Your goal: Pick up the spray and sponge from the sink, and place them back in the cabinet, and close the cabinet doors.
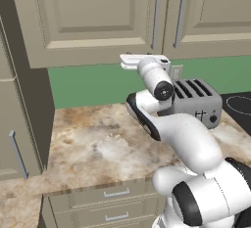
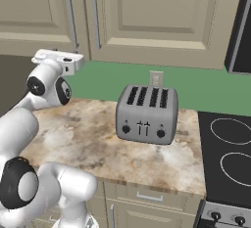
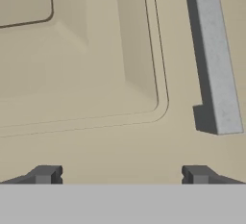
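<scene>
Left of the claw (image 3: 121, 174), the panelled face of one of the cabinet doors (image 3: 86, 50) fills the hand camera, close ahead. Both fingertips (image 3: 45, 174) stand spread wide apart, pinching nothing. To the claw's right runs the door's silver bar handle (image 3: 216, 59), its lower end just above the right fingertip. The doors look shut, so the closing step seems about finished; spray and sponge are presumably inside. Next, backing the hand away suffices
</scene>
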Robot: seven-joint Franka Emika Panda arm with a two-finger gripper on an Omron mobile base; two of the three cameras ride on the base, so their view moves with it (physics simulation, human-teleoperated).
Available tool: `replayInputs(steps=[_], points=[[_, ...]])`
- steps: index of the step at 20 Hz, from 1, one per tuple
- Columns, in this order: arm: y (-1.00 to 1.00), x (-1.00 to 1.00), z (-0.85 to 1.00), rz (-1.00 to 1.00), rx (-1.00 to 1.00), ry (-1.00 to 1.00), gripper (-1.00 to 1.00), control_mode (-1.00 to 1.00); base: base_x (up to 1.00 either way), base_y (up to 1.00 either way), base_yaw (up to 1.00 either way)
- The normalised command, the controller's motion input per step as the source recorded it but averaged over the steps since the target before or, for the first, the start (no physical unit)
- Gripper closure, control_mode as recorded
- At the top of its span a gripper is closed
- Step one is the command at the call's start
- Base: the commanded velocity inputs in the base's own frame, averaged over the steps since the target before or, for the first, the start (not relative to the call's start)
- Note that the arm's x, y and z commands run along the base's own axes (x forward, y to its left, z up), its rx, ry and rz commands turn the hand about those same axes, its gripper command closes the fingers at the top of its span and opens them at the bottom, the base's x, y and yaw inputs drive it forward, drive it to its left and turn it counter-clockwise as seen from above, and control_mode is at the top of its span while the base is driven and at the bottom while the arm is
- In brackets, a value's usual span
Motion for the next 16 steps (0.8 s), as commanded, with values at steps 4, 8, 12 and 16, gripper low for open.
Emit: replayInputs(steps=[4, 8, 12, 16], points=[[-0.07, 0.27, 0.0, 0.04, 0.0, 0.0, -1.0, -1.0, 0.0, 0.0, 0.0], [-0.04, 0.23, 0.0, 0.03, 0.0, 0.0, -1.0, -1.0, 0.0, 0.0, 0.0], [-0.01, 0.17, 0.0, 0.02, 0.0, 0.0, -1.0, -1.0, 0.0, 0.0, 0.0], [0.0, 0.1, 0.0, 0.0, 0.0, 0.01, -1.0, -1.0, 0.0, 0.0, 0.0]])
